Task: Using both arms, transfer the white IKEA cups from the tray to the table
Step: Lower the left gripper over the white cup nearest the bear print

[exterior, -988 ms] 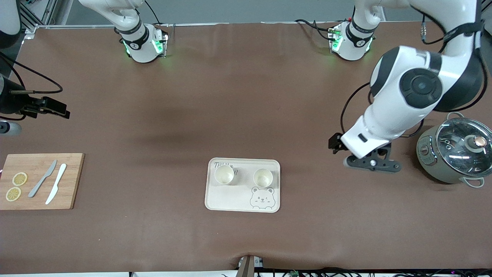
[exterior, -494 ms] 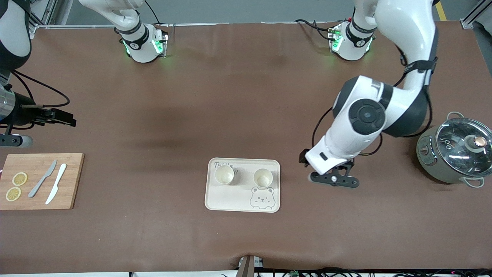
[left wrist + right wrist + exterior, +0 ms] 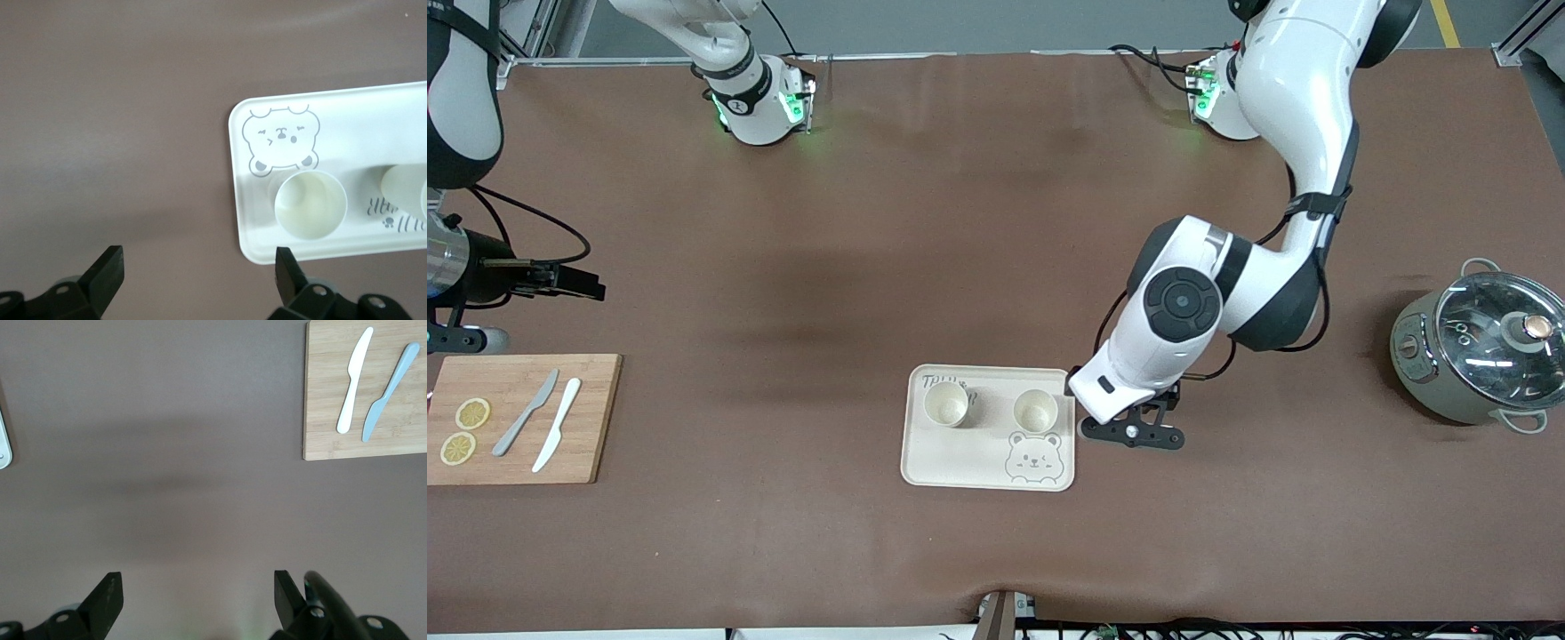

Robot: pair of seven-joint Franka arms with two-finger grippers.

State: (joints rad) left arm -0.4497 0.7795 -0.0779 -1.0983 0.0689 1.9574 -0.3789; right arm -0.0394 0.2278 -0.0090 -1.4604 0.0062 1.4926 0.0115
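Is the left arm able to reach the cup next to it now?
Probably yes. The left pincer is open over the table just beside the tray, and nothing stands between it and the nearer cup, whose rim is uncovered.

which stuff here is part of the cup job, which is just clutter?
Job: two cups on the bear tray; left gripper open over the table beside the tray; right gripper open, waiting at its end.
Clutter: cutting board, two knives, lemon slices, pot.
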